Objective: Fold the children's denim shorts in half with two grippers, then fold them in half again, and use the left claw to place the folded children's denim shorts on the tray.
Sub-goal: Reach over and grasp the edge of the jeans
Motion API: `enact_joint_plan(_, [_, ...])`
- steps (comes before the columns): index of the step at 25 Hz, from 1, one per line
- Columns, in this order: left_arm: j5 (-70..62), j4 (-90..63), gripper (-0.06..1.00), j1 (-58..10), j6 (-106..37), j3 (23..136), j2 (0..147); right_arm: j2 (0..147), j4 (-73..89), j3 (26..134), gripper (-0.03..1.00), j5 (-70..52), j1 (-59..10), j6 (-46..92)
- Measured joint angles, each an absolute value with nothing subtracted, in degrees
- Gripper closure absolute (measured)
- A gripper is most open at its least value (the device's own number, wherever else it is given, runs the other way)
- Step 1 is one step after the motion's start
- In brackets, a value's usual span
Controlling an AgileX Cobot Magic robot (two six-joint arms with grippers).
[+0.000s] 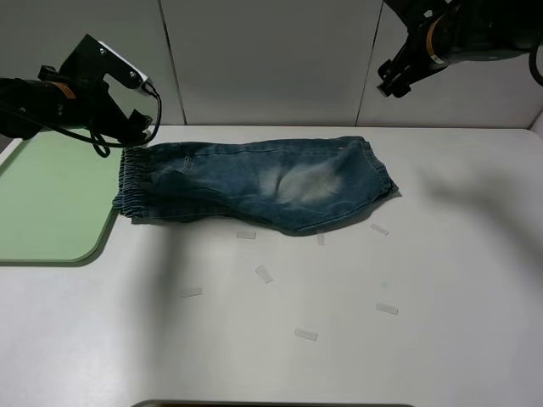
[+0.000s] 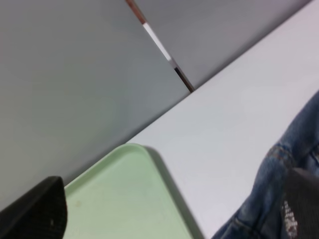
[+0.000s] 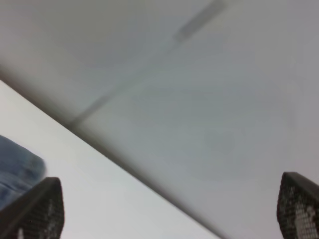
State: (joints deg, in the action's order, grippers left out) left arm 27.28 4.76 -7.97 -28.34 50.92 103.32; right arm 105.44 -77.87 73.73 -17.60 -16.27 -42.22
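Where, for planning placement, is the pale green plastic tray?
The tray lies at the left of the exterior high view, its right rim beside the gathered waistband of the blue denim shorts.

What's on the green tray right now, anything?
Nothing shows on the tray: its visible surface is bare green. The left arm covers its far corner from above, and its left end runs out of frame. The denim shorts lie beside it, waistband near its edge.

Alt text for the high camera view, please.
Small faded blue denim shorts lie flat on a white table, one elastic end beside a pale green plastic tray. A black left gripper and a black right gripper hang above, holding nothing.
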Motion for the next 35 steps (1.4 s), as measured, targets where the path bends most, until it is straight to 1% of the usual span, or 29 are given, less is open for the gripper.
enact_joint_plan(8, [28.05,3.98,0.1,-12.1,-26.61,50.86,91.52,96.37,-69.89,73.73,0.32,-18.53,-16.27,-42.36])
enact_joint_plan(12, [21.03,3.98,0.1,-14.52,-18.98,50.86,82.4,90.93,-63.9,73.73,0.32,-18.59,-16.91,-42.01])
enact_joint_plan(14, [17.7,3.98,0.1,-14.67,-14.92,50.86,77.64,87.85,-61.09,73.73,0.31,-18.13,-17.28,-40.91])
enact_joint_plan(17, [14.77,3.98,0.09,-14.67,-13.13,50.86,73.27,82.14,-57.1,73.73,0.3,-17.73,-19.03,-38.49])
enact_joint_plan(18, [12.1,3.98,0.07,-14.67,-12.44,50.86,68.56,80.71,-56.29,73.73,0.3,-17.73,-19.73,-37.88])
enact_joint_plan(23, [1.56,3.92,0.04,-14.67,-11.89,50.86,55.0,75.71,-54.05,73.73,0.28,-17.73,-22.76,-35.98])
enact_joint_plan(24, [1.56,3.92,0.04,-14.67,-11.89,50.86,55.0,74.85,-53.63,73.73,0.28,-17.73,-23.43,-35.86])
enact_joint_plan(25, [-3.77,3.92,0.04,-14.67,-10.81,50.86,49.08,73.89,-53.1,73.73,0.28,-17.76,-24.1,-35.75])
enact_joint_plan(28, [-13.97,3.92,0.04,-14.67,-7.74,50.86,40.22,71.81,-50.76,73.73,0.28,-18.4,-26.17,-35.3])
enact_joint_plan(29, [-13.97,3.92,0.04,-14.67,-7.74,50.86,40.22,71.25,-50.02,73.73,0.28,-19.27,-26.91,-34.96])
enact_joint_plan(30, [-20.79,3.86,0.04,-14.67,-5.64,50.86,34.32,70.93,-49.1,73.73,0.28,-20.23,-27.64,-34.55])
enact_joint_plan(35, [-36.88,3.74,0.04,-14.67,-3.11,50.86,21.37,70.27,-46.3,73.73,0.28,-28.39,-30.48,-30.94])
